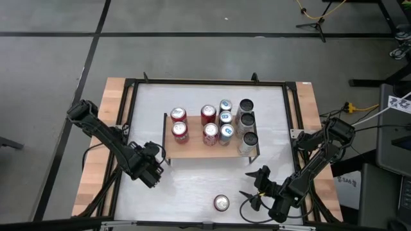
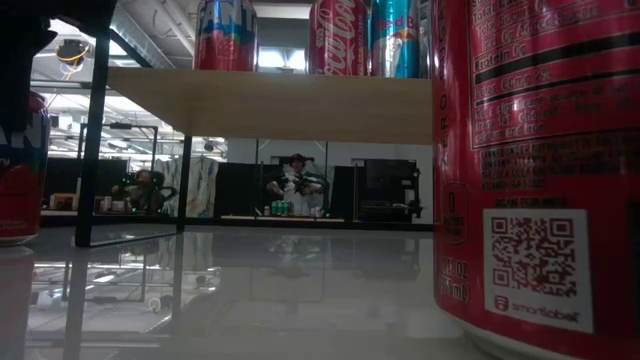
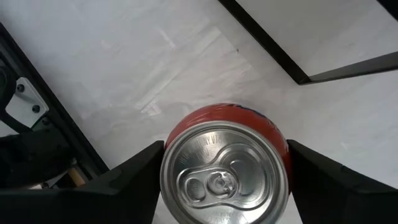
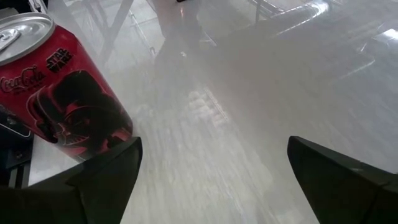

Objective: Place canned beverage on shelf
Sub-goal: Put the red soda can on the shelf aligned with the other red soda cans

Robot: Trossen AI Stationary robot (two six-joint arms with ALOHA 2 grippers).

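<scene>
A red can with a silver top stands upright on the white table, left of the shelf. My left gripper comes down over it; in the high view the gripper hides the can. The low view shows this can at its left edge. The shelf, a light wooden board on thin black legs, carries several cans. Another red can stands on the table near the front edge. My right gripper is open just right of it, and that can stands off to one side of its fingers. My left gripper has the red can between its two fingers, which meet opposite sides of the can's wall just under the top rim. The fingers come from above, pointing steeply down. The can is upright with its base on the table.
Several cans fill the shelf's top, red, blue and dark ones; its left front corner is bare board. The table has a black frame and wooden side strips. Beyond the table, people sit in the room.
</scene>
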